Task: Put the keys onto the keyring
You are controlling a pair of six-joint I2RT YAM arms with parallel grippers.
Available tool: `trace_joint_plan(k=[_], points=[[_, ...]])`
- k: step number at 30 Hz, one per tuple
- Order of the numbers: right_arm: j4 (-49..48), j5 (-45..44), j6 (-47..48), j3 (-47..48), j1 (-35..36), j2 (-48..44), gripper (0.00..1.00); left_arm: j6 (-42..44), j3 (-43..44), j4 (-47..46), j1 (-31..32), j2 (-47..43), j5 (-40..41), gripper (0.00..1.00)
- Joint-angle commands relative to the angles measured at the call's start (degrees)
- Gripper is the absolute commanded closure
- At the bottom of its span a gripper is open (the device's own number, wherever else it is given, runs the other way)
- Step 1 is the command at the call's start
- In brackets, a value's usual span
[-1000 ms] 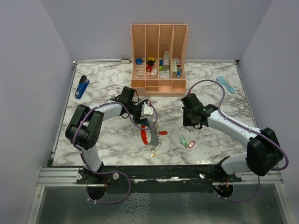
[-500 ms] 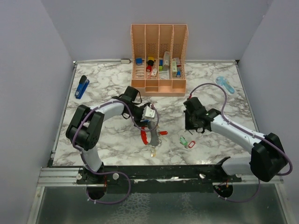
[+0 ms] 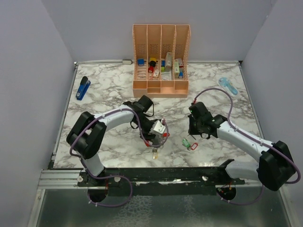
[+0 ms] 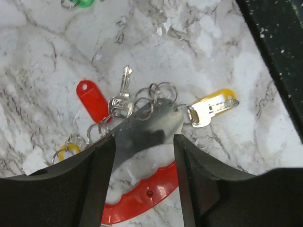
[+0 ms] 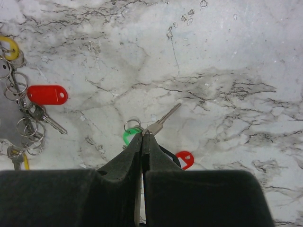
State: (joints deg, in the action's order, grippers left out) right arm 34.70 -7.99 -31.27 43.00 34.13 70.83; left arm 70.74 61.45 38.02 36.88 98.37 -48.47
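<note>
Left wrist view sets the keyring [image 4: 150, 127] right between the spread jaws of the left gripper [image 4: 144, 142]. Its grey metal side slants across the gap and its red arc bows back under the wrist, so the left arm is plainly the nearer. Small rings [image 4: 158, 90] crowd that grey side, along with a red tag [image 4: 92, 100] and a yellow-headed key [image 4: 213, 106]. All of it lies near the front edge of the tabletop [image 3: 94, 142], about midway along. To the right, the right gripper [image 5: 142, 137], jaws pressed together, holds a key over a green tag. Whether the left jaws touch metal, and where the clip opens, I cannot tell.
</note>
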Motion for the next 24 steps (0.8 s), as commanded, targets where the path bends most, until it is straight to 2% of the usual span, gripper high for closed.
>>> trace_joint_plan(k=[1,12,20,21,24], points=[[-2.39,1.5,-0.68,-1.05,0.09,-2.21,0.99,-5.68,-1.39,0.29,2.31,-2.87,-0.25,0.47],[-2.82,1.97,-1.56,-2.95,0.08,-4.53,0.99,-12.23,-2.85,-2.98,7.18,-2.41,2.25,0.59],[-2.57,1.75,-2.12,-4.1,0.1,-6.26,0.99,-14.13,-3.4,-3.75,9.7,-1.55,2.66,0.61],[-2.78,1.92,-2.13,-4.16,0.06,-6.27,0.99,-13.94,-3.4,-3.45,10.62,-1.51,3.72,0.64],[-2.96,1.97,-2.13,-4.26,0.03,-6.21,0.99,-13.84,-3.47,-3.25,11.36,-1.52,4.65,0.65]])
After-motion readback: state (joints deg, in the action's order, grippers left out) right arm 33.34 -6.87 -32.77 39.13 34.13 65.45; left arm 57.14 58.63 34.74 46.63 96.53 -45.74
